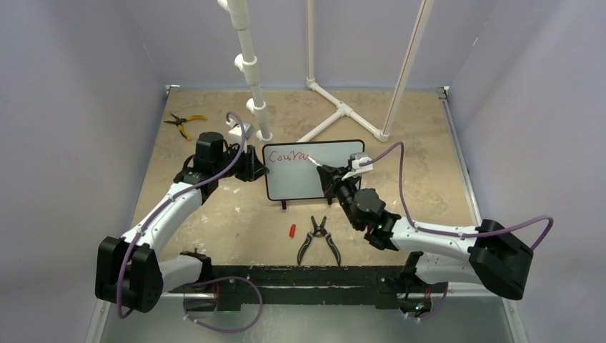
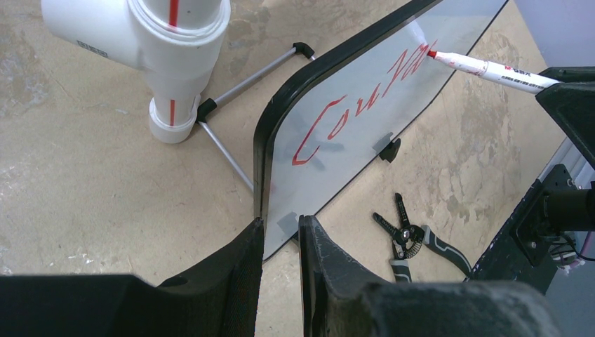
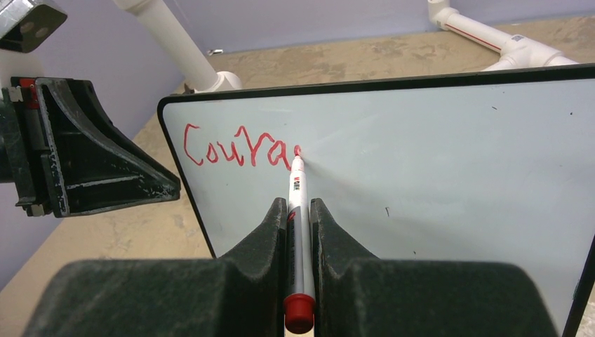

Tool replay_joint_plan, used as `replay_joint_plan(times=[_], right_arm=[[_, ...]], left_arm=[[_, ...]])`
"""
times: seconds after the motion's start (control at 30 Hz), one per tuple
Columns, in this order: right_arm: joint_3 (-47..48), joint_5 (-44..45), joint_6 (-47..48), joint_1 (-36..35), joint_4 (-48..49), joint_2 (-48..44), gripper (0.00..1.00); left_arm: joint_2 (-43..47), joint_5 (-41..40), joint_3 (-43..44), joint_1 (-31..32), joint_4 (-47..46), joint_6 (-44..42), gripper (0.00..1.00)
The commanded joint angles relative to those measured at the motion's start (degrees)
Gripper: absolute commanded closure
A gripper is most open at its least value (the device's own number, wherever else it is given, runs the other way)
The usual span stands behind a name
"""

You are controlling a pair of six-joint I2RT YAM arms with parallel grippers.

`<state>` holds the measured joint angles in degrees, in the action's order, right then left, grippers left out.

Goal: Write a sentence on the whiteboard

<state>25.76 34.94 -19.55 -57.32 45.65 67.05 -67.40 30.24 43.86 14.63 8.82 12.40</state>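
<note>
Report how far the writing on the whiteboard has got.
Done: red letters reading "Coura" sit top left on the whiteboard. In hand: the right gripper holds the marker, tip on the board just past the last letter, while the left gripper is empty, just beside the board's left edge. Left: the rest of the sentence; most of the board is blank.

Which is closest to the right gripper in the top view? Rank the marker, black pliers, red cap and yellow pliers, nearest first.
1. The marker, held in the jaws of the right gripper.
2. The black pliers and the red cap, both toward the arm bases: too close to call.
3. The yellow pliers, far left at the back.
</note>
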Motion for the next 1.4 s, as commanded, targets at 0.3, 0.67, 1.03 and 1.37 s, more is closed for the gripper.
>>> replay_joint_plan(times=[0.3, 0.67, 1.03, 1.37], right_arm=[[-0.4, 3.2, -0.9, 0.2, -3.3, -2.3, 1.00], [1.4, 3.3, 1.6, 0.2, -0.3, -2.2, 1.00], [2.7, 2.6, 2.5, 0.2, 2.2, -0.4, 1.00], [2.3, 3.1, 1.9, 0.2, 1.5, -0.2, 1.00]], left_arm=[[0.2, 0.1, 0.1, -0.4, -0.6, -1.0, 0.76], [0.2, 0.1, 0.1, -0.4, -0.6, -1.0, 0.76], [0.2, 0.1, 0.1, -0.4, -0.6, -1.1, 0.76], [0.2, 0.1, 0.1, -0.4, -0.6, -1.1, 0.76]])
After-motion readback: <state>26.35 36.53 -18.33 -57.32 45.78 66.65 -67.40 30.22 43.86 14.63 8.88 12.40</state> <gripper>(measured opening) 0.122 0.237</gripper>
